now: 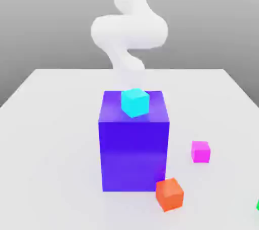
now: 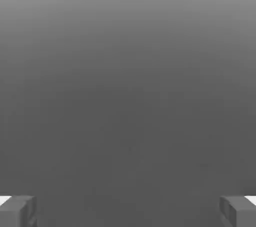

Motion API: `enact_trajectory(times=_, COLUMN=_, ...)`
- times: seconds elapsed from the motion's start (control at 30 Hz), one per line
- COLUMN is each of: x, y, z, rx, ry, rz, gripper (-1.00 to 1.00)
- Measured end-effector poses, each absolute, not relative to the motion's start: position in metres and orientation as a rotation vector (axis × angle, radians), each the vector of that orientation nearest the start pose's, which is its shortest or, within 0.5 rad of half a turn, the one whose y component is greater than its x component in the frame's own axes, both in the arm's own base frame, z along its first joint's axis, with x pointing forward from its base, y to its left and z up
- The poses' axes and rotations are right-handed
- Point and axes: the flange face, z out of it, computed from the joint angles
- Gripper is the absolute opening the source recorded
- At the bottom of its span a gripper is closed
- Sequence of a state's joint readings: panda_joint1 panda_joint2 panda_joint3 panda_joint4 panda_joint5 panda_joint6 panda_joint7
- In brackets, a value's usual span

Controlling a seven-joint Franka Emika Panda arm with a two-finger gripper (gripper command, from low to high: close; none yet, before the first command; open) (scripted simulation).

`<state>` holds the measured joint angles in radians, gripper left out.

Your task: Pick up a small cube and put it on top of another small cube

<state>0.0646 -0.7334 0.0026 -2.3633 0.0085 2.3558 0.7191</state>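
Note:
The small magenta-pink cube [image 1: 201, 151] sits on the white table [image 1: 50, 148], to the exterior view's right of the big blue-violet block [image 1: 134, 153]. A cyan cube [image 1: 135, 102] rests on top of that block. An orange cube [image 1: 169, 194] lies at the block's near right corner. My white arm [image 1: 129, 31] curves down behind the block, far from the pink cube. In the hand view my gripper [image 2: 128, 212] is open, its grey fingertips [image 2: 17, 212] spread wide with nothing between them, facing a plain grey background.
A sliver of something green [image 1: 257, 204] shows at the exterior view's right edge. The tall block stands between the arm and the near cubes. Bare table lies to the exterior view's left of the block.

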Motion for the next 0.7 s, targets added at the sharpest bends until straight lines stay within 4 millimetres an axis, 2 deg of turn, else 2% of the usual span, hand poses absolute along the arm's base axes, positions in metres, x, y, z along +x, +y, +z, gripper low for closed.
enact_trajectory(times=0.07, x=0.393, y=0.053, z=0.612, rx=-2.666, ry=0.705, rz=-0.861, gripper=0.00)
enact_trajectory(times=0.13, x=0.404, y=0.082, z=0.562, rx=-2.759, ry=0.532, rz=-0.776, gripper=0.00)
enact_trajectory(times=0.2, x=0.407, y=0.110, z=0.512, rx=-2.837, ry=0.350, rz=-0.691, gripper=0.00)
enact_trajectory(times=0.3, x=0.397, y=0.151, z=0.437, rx=-2.928, ry=0.058, rz=-0.556, gripper=0.00)
enact_trajectory(times=0.43, x=0.357, y=0.196, z=0.336, rx=-2.994, ry=-0.378, rz=-0.359, gripper=0.00)
enact_trajectory(times=0.57, x=0.288, y=0.221, z=0.239, rx=-2.977, ry=-0.870, rz=-0.134, gripper=0.00)
enact_trajectory(times=0.63, x=0.256, y=0.222, z=0.204, rx=-2.943, ry=-1.069, rz=-0.041, gripper=0.00)
enact_trajectory(times=0.7, x=0.243, y=0.226, z=0.183, rx=-2.920, ry=-1.151, rz=-0.010, gripper=0.00)
